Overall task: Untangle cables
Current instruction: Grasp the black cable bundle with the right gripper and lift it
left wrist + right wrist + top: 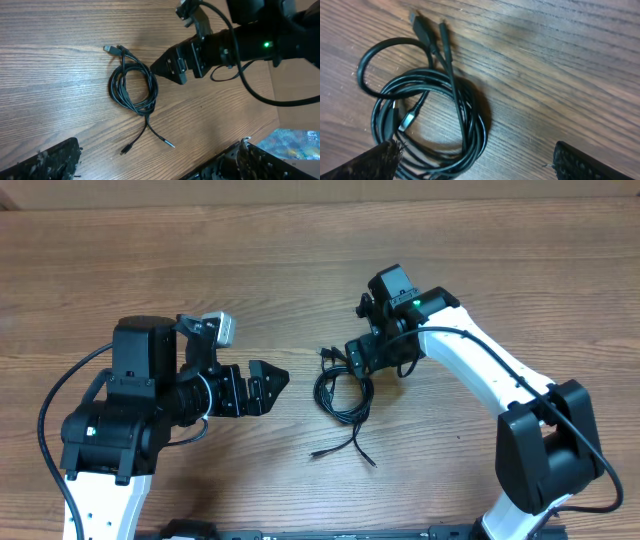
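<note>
The cables (340,416) are thin black cords lying in a loose coil on the wooden table between the two arms. Two plug ends trail toward the front (318,452), and other plugs stick out at the coil's far side (325,353). My right gripper (358,358) is open and hovers just above the coil's far right edge. In the right wrist view the coil (479,131) lies between and under the spread fingers (480,165). My left gripper (272,380) is open and empty, left of the coil. In the left wrist view (150,165) the coil (116,90) lies ahead of it.
The wooden table (480,260) extends all round the coil. The right arm's white link (470,365) slants back toward its base at the front right. The left arm's black body (130,410) sits at the front left.
</note>
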Available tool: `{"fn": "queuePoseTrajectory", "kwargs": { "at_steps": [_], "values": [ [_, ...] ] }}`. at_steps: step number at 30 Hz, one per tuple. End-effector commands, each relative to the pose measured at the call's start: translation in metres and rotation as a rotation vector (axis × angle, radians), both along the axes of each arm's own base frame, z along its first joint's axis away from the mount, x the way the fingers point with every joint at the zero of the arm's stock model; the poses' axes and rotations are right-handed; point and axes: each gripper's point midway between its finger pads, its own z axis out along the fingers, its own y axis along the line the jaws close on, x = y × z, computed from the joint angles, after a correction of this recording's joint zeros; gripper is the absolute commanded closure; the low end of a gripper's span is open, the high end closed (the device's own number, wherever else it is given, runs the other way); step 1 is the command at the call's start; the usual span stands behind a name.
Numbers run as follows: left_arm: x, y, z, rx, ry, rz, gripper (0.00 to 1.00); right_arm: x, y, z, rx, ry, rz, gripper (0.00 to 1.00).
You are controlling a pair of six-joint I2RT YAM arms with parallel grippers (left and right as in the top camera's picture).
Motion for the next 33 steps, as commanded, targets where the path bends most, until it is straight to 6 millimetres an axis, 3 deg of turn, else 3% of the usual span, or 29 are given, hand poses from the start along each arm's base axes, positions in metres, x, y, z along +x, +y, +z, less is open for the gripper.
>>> {"fn": "queuePoseTrajectory", "kwargs": {
  "at_steps": [1,11,14,17,20,22,23,26,27,28,33],
  "values": [
    [-0.001,-0.003,0.0,-0.012,0.004,-0.011,0.0,-0.008,-0.005,-0.012,-0.015,0.033,-0.056,0.05],
    [-0.001,-0.008,0.005,-0.042,-0.012,-0.032,0.0,-0.037,-0.001,-0.043,-0.023,0.103,-0.098,0.1],
    [-0.001,-0.01,0.007,-0.054,-0.015,-0.041,0.0,-0.042,0.003,-0.05,-0.018,0.106,-0.12,0.21],
    [-0.002,-0.011,0.007,-0.056,-0.011,-0.043,0.0,-0.047,0.008,-0.055,-0.016,0.107,-0.111,0.53],
    [-0.002,-0.012,0.008,-0.065,-0.011,-0.05,0.0,-0.052,0.012,-0.058,-0.017,0.113,-0.112,0.55],
    [-0.003,-0.014,0.01,-0.078,-0.012,-0.06,0.0,-0.056,0.015,-0.06,-0.02,0.115,-0.102,0.72],
    [-0.004,-0.015,0.01,-0.08,-0.012,-0.062,0.0,-0.057,0.016,-0.061,-0.021,0.116,-0.097,0.75],
    [-0.005,-0.016,0.011,-0.091,-0.01,-0.07,0.0,-0.061,0.019,-0.064,-0.027,0.125,-0.092,0.73],
    [-0.005,-0.017,0.011,-0.091,-0.01,-0.071,0.0,-0.062,0.02,-0.065,-0.028,0.126,-0.099,0.79],
    [-0.005,-0.016,0.011,-0.091,-0.01,-0.07,0.0,-0.061,0.021,-0.066,-0.028,0.123,-0.101,0.96],
    [-0.006,-0.016,0.01,-0.09,-0.003,-0.07,0.0,-0.058,0.024,-0.065,-0.018,0.108,-0.099,0.96]
  ]
}}
